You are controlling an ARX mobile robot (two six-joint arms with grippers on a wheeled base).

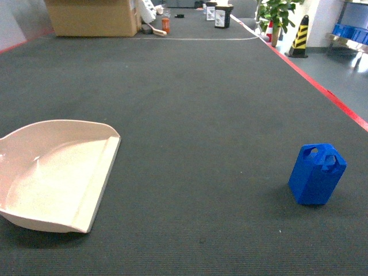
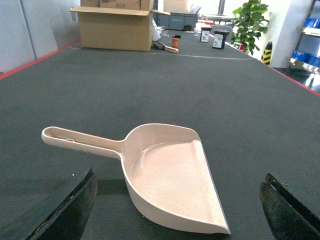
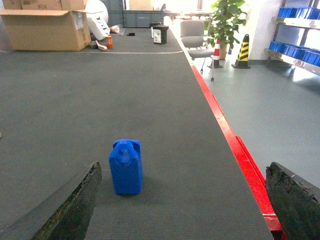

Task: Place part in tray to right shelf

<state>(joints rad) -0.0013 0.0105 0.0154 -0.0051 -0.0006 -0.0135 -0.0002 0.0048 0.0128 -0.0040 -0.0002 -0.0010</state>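
The blue part [image 1: 317,174] stands upright on the dark grey table top [image 1: 195,115] at about 4 o'clock in the head view, its notched end facing up. The cream-white tray [image 1: 52,172] lies well apart from it at about 8 o'clock, flat front lip turned toward the part and curved rim toward the left edge; nothing lies in it.

In the left wrist view the tray sits just ahead of the left gripper [image 2: 180,212], its long handle pointing toward 10 o'clock. The two dark fingers stand wide apart at the lower corners of that view and grip nothing.

In the right wrist view the part stands ahead of the right gripper [image 3: 192,207], nearer the left finger [image 3: 75,205]; this gripper too is spread wide and empty. The table's red edge runs to the part's right.

Far off are a cardboard box [image 1: 92,17] at about 11 o'clock, and a potted plant [image 1: 276,14] and a yellow-black cone [image 1: 299,37] at about 1 o'clock. A steel shelf with blue crates [image 3: 295,50] stands at 2 o'clock.
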